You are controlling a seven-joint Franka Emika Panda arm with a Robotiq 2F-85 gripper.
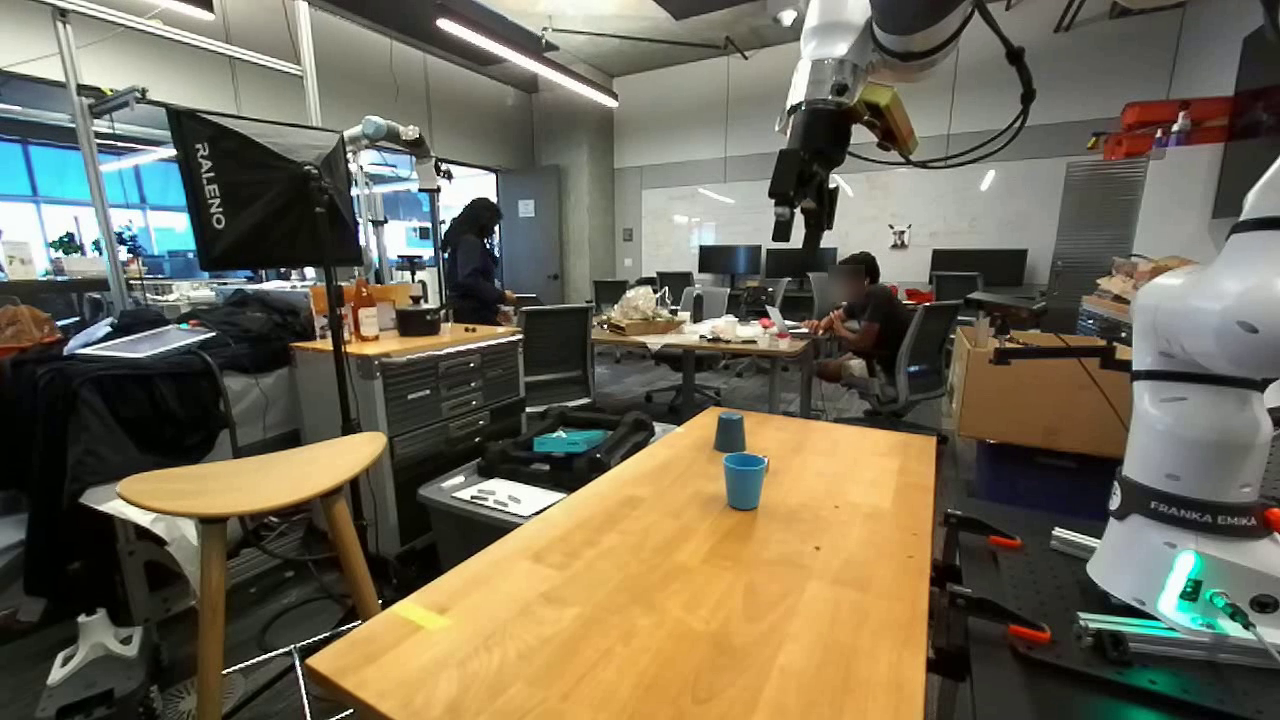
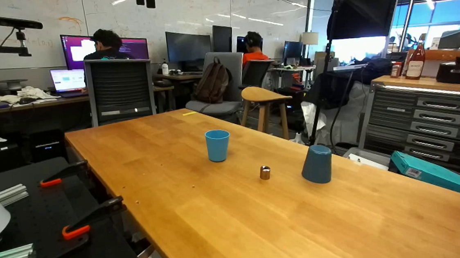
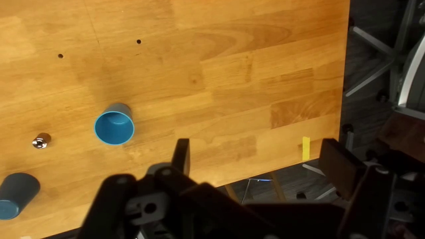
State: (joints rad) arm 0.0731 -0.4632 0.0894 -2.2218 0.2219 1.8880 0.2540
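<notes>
Open workroom, whiteboard (image 1: pixel 970 215) at the back. Wooden table (image 1: pixel 780 600) in the foreground; stool (image 1: pixel 255 475) beside its long edge, across from the robot base (image 1: pixel 1190 420). Gripper (image 3: pixel 257 154) hangs high above the surface, jaws wide apart. Light blue cup (image 2: pixel 218 147): nearest it in the wrist view, upright, mouth up, well in from the surface's edges. Dark blue cup (image 2: pixel 317 165): upside down, close to the stool-side long edge, toward the end farther from the stool. Small metal cylinder (image 2: pixel 265 173): on end between the two cups, apart from both. Yellow tape (image 3: pixel 305 148): flat, near the corner by the stool.
</notes>
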